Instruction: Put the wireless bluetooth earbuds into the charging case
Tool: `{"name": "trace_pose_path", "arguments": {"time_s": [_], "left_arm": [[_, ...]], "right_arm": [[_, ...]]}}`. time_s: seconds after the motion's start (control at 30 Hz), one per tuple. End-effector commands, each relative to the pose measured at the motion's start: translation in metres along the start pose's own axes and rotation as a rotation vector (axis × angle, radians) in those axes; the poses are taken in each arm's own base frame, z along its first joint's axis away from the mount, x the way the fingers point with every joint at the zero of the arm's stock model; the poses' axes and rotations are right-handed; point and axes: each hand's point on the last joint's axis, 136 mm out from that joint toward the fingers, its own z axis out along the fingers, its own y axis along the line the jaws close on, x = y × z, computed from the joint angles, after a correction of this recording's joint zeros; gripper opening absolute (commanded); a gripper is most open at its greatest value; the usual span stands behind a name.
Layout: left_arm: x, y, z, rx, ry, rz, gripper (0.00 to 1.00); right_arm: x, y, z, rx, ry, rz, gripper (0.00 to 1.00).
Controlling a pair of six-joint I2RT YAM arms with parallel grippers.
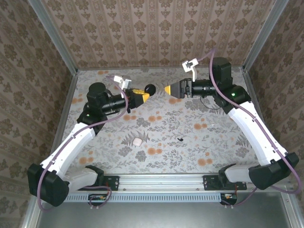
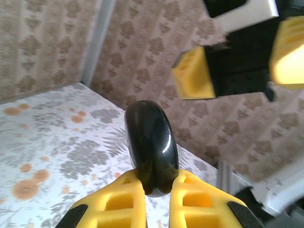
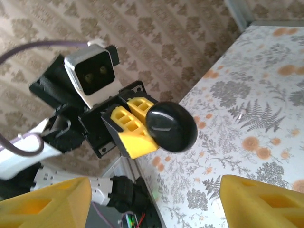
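Observation:
The charging case [image 1: 150, 89] is a glossy black round puck, held edge-on above the far middle of the table. My left gripper [image 1: 146, 95] is shut on its lower rim, and its yellow fingers [image 2: 124, 199] pinch the charging case [image 2: 151, 147] from both sides. My right gripper [image 1: 167, 89] faces it from the right, a short gap away, open and holding nothing. From the right wrist, the charging case [image 3: 171, 126] hangs ahead between my right gripper's [image 3: 154, 202] wide-spread tips. A tiny black earbud [image 1: 180, 139] lies on the tablecloth nearer the front.
A white rounded pebble-like object [image 1: 138, 141] lies on the floral tablecloth [image 1: 156, 118], left of the earbud. Patterned walls [image 1: 152, 28] and metal frame posts close the table at the back and sides. A rail [image 1: 161, 183] runs along the near edge.

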Motion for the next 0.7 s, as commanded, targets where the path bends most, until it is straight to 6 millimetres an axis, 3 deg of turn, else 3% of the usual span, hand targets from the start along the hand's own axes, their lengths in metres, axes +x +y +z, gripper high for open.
{"name": "trace_pose_path", "arguments": {"time_s": [0.0,0.17,0.27,0.53,0.67], "left_arm": [[0.001,-0.037,-0.007,0.181,0.074,0.018,0.10],[-0.003,-0.050,-0.006,0.274,0.110,-0.011,0.10],[-0.004,-0.050,-0.004,0.289,0.123,-0.029,0.10],[-0.001,-0.052,0.005,0.330,0.150,-0.060,0.11],[-0.001,-0.056,0.008,0.351,0.162,-0.070,0.11]], "right_arm": [[0.008,0.014,0.010,-0.147,0.079,-0.064,0.69],[0.009,0.020,0.012,-0.168,0.082,-0.101,0.65],[0.013,0.021,0.013,-0.179,0.087,-0.104,0.57],[0.026,0.032,0.023,-0.230,0.124,-0.104,0.53],[0.030,0.036,0.024,-0.256,0.139,-0.104,0.46]]}}
